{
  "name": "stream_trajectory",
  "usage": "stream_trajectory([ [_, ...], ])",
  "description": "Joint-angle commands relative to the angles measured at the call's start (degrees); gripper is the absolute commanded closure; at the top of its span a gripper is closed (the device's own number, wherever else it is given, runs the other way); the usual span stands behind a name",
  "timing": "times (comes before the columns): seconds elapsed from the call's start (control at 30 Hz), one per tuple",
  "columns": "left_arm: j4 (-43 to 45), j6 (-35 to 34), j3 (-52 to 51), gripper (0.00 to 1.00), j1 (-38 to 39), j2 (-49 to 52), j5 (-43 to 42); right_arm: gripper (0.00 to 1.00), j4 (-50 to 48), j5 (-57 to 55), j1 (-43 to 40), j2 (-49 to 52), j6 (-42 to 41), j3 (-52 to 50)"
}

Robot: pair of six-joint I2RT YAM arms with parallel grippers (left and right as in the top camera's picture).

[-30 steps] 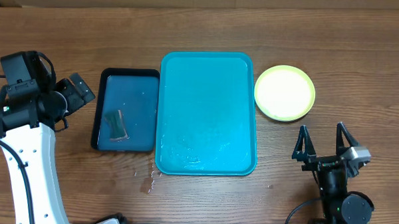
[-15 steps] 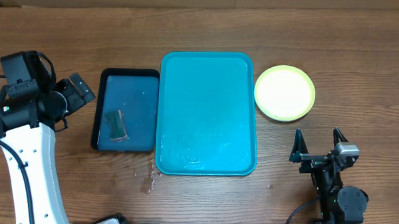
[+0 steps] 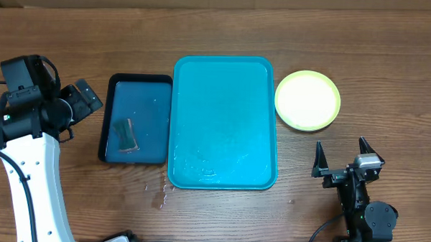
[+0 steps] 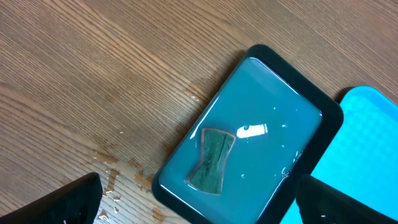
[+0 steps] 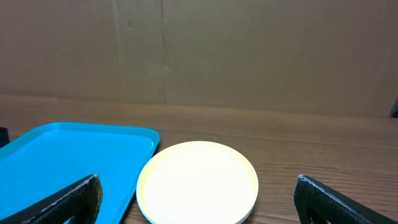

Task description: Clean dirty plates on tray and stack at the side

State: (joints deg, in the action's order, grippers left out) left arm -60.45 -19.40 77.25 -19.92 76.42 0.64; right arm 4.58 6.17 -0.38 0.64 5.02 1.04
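On the table (image 3: 218,35) the tray (image 3: 223,100) is bare, the plates (image 3: 307,100) piled beside it (job looks done), and the right gripper (image 3: 339,150) has backed off, wide open and empty like the left gripper (image 3: 89,101).

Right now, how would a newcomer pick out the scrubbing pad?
Start at the big turquoise tray; beside it, on its left in the overhead view, sits a smaller dark navy tray holding water. The pad lies inside it, a dull green, bow-tie-shaped piece, the only solid thing there.
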Motion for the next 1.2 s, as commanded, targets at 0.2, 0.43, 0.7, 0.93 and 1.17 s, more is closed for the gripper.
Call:
stream_trajectory([
  [0.2, 0.0, -0.5, 0.7, 0.0, 0.1, 0.4, -0.2, 0.0, -0.4, 0.3, -0.3, -0.5, 0.6, -0.6],
  [0.43, 0.0, -0.5, 0.7, 0.0, 0.1, 0.4, -0.2, 0.0, -0.4, 0.3, -0.3, -0.5, 0.6, -0.6],
  [0.7, 0.0, -0.5, 0.7, 0.0, 0.1, 0.4, -0.2, 0.0, -0.4, 0.3, -0.3, -0.5, 0.6, -0.6],
  [0.93, 0.0, -0.5, 0.7, 0.0, 0.1, 0.4, -0.2, 0.0, -0.4, 0.3, -0.3, -0.5, 0.6, -0.6],
  [1.17, 0.0, -0.5, 0.7, 0.0, 4.0, -0.4, -0.2, 0.0, -0.4, 0.3, -0.3, -0.5, 0.6, -0.6],
])
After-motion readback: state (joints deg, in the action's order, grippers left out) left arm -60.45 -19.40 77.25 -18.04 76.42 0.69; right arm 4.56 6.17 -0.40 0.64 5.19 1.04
